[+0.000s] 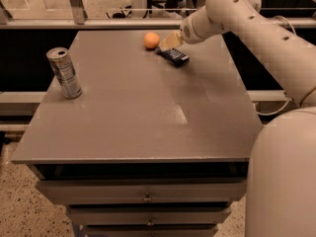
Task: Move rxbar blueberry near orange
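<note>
The rxbar blueberry, a dark navy wrapper with white print, lies at the far middle of the grey table. The orange sits just left of it, a short gap away. My gripper reaches in from the right on the white arm. It is right above the bar's far left end, between the bar and the orange. Whether it touches the bar does not show.
A silver drink can stands upright near the table's left edge. My white arm crosses the far right corner, and the robot's body fills the lower right. A railing runs behind the table. Drawers sit under the front edge.
</note>
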Motion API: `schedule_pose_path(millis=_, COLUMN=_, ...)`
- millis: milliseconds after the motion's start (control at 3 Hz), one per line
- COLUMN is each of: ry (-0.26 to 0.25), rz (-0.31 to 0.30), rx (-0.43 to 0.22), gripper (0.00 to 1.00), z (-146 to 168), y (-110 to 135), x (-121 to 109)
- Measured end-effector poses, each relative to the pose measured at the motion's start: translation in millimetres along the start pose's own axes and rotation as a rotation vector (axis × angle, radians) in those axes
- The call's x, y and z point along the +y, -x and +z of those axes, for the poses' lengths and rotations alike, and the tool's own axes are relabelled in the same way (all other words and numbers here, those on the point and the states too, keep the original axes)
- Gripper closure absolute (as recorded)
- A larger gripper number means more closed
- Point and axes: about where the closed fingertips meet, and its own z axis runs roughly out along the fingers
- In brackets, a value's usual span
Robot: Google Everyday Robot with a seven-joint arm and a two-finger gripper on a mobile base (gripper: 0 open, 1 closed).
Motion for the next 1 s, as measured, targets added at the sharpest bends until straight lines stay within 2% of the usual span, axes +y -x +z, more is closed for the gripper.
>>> schedule_pose_path(millis=333, ry=-0.014, rz=0.022, rx=-0.063, gripper=0.0, z=-45.2, y=-2.3, x=-16.1)
schedule_pose_path(millis=667, ry=0.03, rz=0.033, rx=-0.163, gripper=0.0, z=-103.1, y=-16.9, x=-33.8)
schedule_pose_path(millis=1000, ry=0.01, rz=0.029, rx=-0.179, gripper=0.0, z=-125.5, y=-32.4, x=-52.4)
